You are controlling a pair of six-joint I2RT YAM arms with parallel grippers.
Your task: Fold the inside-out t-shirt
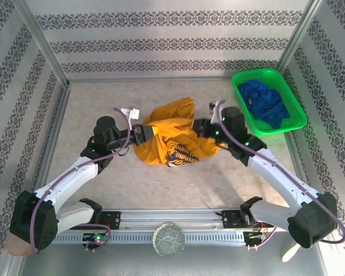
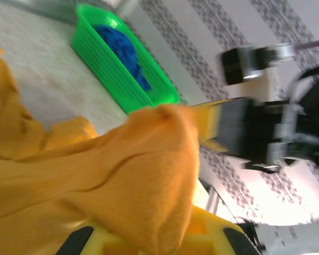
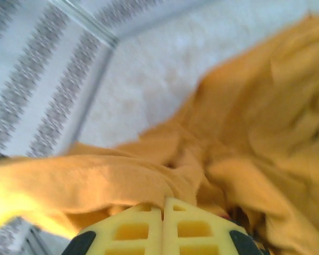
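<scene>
L gripper [image 1: 145,132]: jaws closed on left side of the inside-out t-shirt [image 1: 172,137].
R gripper [image 1: 205,127]: closed, pinching shirt's right side.
Shirt: crumpled, mid-table, strung btwn both.
Tip: pull apart evenly, no slip, then spread flat.
Table [image 1: 103,178]: pale, speckled; green basket [image 1: 259,72] w/ blue garment [image 1: 264,103] at far-right corner.
Walls [image 1: 161,40]: patterned stripes.

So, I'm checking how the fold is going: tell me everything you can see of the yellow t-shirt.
The t-shirt is mustard-yellow soft cloth, crumpled in a loose heap mid-table, with a dark print and pale lettering near its front edge. The left tool pinches its left side, the right tool its right side, both shut on bunched cloth. It lies apart from the green basket.
</scene>
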